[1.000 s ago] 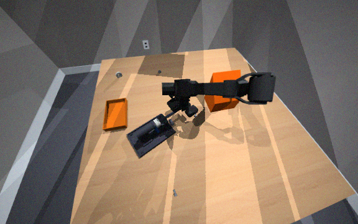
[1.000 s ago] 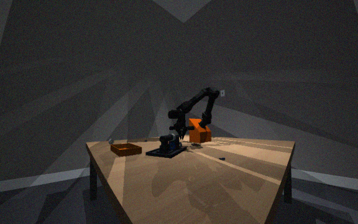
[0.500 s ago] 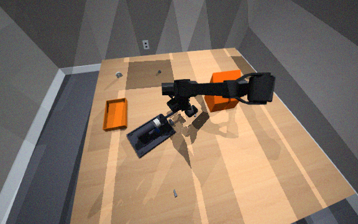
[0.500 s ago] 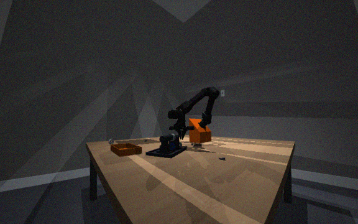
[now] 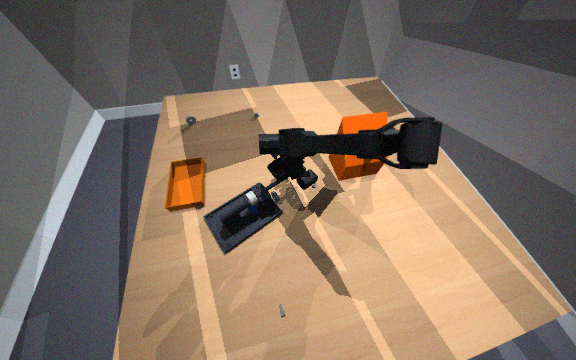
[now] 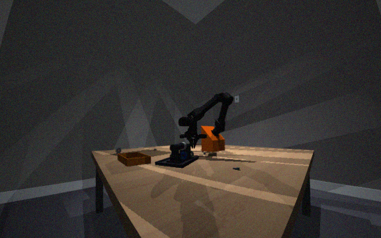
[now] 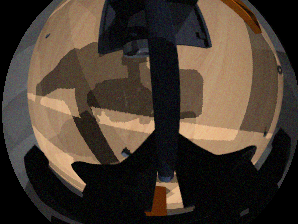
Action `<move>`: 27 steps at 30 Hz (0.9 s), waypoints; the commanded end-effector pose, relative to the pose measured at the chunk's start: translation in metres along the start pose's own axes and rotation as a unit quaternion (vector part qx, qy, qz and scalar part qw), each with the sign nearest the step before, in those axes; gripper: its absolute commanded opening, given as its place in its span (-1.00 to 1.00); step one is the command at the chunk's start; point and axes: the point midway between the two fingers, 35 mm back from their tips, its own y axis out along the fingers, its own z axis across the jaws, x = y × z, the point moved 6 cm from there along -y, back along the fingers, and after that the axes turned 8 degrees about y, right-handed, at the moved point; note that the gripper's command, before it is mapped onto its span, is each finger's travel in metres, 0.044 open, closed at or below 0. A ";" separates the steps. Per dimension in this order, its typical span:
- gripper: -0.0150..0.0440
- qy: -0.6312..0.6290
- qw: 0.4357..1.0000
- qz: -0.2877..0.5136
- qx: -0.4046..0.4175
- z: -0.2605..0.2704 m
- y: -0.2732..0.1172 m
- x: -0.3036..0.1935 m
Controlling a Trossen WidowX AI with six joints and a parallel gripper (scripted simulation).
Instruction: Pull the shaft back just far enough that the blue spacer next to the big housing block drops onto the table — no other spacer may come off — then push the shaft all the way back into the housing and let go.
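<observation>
Fingers of the gripper (image 5: 288, 176) (image 6: 193, 145) (image 7: 167, 175) were clamped on the shaft (image 5: 276, 183) (image 7: 166, 90), whose long axis ran horizontally between them and the dark housing (image 5: 240, 210) (image 6: 180, 153), its free end pointing away from the base plate (image 5: 220, 244) (image 6: 167, 163) (image 7: 202, 42).

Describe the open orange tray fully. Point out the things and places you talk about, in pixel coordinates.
The open orange tray (image 5: 168, 186) (image 6: 134, 162) is a shallow, rectangular box with low upright walls and a flat bottom, apparently plastic. It sits upright on the wooden table (image 5: 368, 260) (image 6: 210, 198), beside the dark base plate (image 5: 225, 248) (image 6: 177, 165) but apart from it. Nothing shows inside; only the table touches it.
</observation>
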 end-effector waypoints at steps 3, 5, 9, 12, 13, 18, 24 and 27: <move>-0.49 -0.001 1.000 -0.002 0.000 0.000 -0.001 0.004; -0.49 -0.001 1.000 -0.002 0.000 0.001 -0.001 0.005; -0.49 -0.001 1.000 -0.002 0.000 0.001 -0.001 0.006; -0.49 -0.001 1.000 -0.002 0.000 0.001 -0.001 0.007; -0.49 -0.001 1.000 -0.002 0.000 0.001 -0.001 0.007; -0.49 -0.001 1.000 -0.002 0.000 0.001 -0.001 0.009; -0.49 -0.001 1.000 -0.002 0.000 0.001 -0.001 0.010; -0.49 -0.001 1.000 -0.002 0.000 0.002 -0.001 0.011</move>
